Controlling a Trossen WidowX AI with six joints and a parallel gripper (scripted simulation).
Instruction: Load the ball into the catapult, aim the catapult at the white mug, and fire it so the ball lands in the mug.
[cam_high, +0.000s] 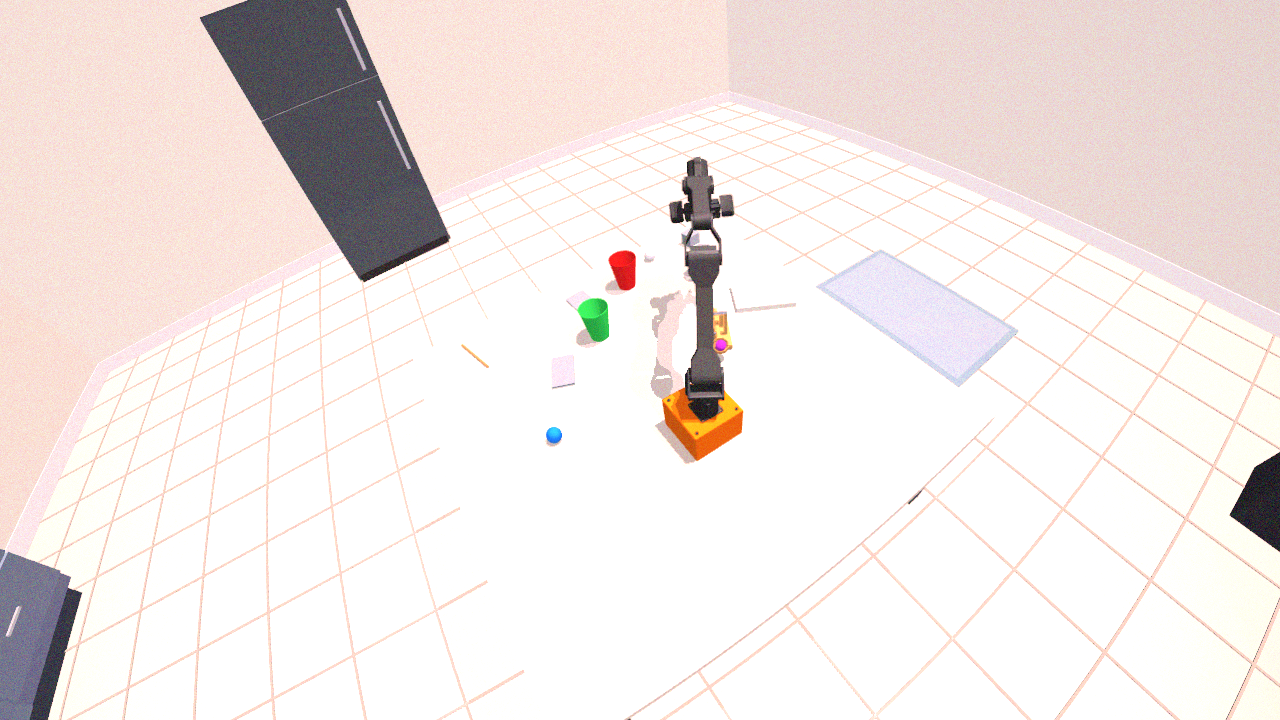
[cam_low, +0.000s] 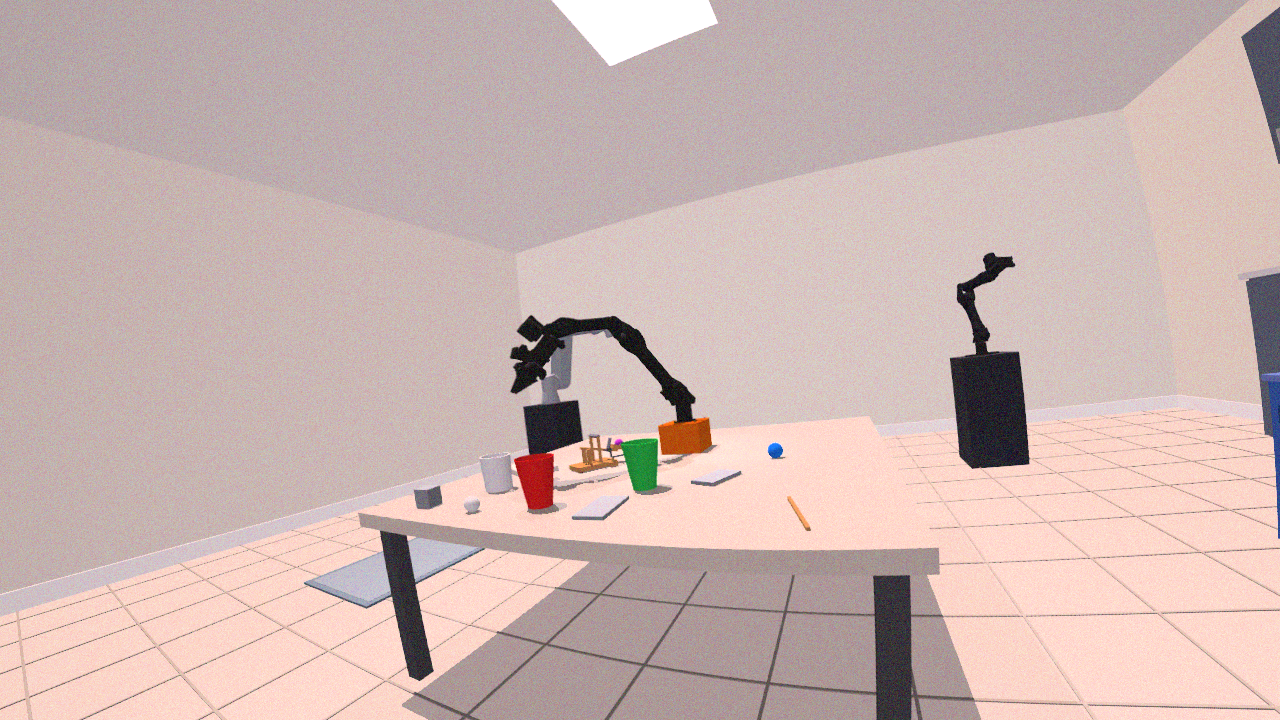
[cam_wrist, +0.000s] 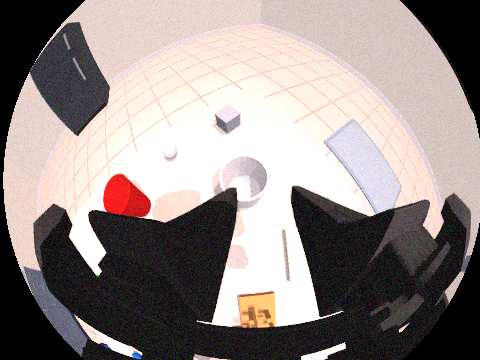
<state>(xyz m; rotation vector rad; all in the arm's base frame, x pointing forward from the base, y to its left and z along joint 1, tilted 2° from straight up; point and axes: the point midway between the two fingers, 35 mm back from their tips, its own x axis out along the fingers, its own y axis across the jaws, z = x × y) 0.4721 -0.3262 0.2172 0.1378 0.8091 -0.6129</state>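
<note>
Gripper (cam_low: 517, 374) (cam_wrist: 264, 194) fingers stand partly apart, holding nothing, above the table. Magenta and round, the ball (cam_high: 720, 345) (cam_low: 618, 442) sits on the wooden catapult (cam_high: 721, 324) (cam_low: 594, 463) (cam_wrist: 257, 309).

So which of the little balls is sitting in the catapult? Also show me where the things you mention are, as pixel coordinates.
The purple ball (cam_high: 720, 344) (cam_low: 618, 442), resting in the cup of the wooden catapult (cam_high: 722, 332) (cam_low: 590, 466) (cam_wrist: 270, 299); the other two lie on the tabletop (cam_high: 626, 537) (cam_low: 859, 510) (cam_wrist: 265, 260).

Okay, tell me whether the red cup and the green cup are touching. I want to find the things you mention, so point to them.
Apart. The exterior view shows bare tabletop between the red cup (cam_high: 624, 272) (cam_low: 537, 483) (cam_wrist: 125, 196) and the green cup (cam_high: 596, 321) (cam_low: 641, 467), their walls well separated.
</note>
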